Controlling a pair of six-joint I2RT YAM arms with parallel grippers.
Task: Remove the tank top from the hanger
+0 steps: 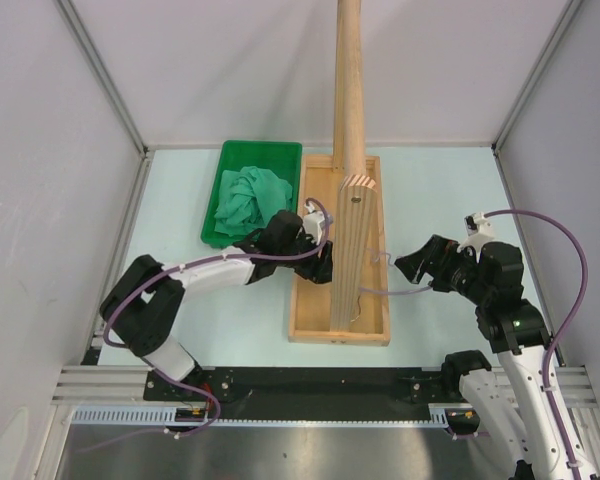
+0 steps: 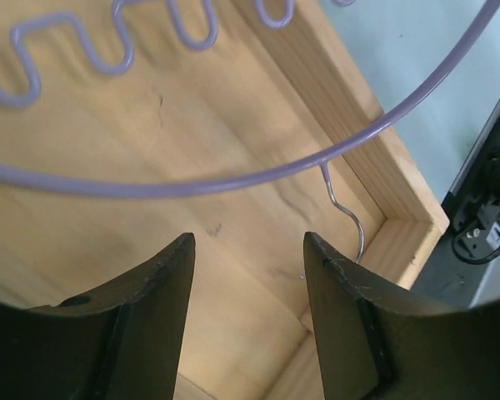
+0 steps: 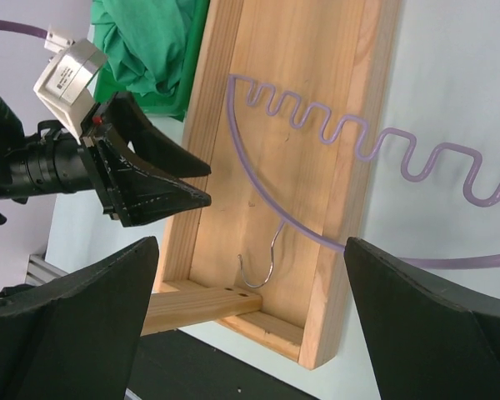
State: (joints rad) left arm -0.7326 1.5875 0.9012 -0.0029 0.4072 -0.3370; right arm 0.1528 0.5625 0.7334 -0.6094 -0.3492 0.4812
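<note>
We see a robotics lab cell: plain grey panel walls (image 1: 40,150) enclose a pale table (image 1: 440,200), an aluminium mounting rail (image 1: 95,382) along its near edge.

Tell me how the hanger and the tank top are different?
The hanger is thin, wavy and pale purple; the tank top is soft teal cloth. The hanger lies across the wooden tray; the tank top sits crumpled in the green tray. Both rest in trays, apart.

reaching right from the near left corner with the left gripper (image 1: 325,262), jaws apart, empty. reaching left from the near right corner with the right gripper (image 1: 405,266), jaws wide, empty.
</note>
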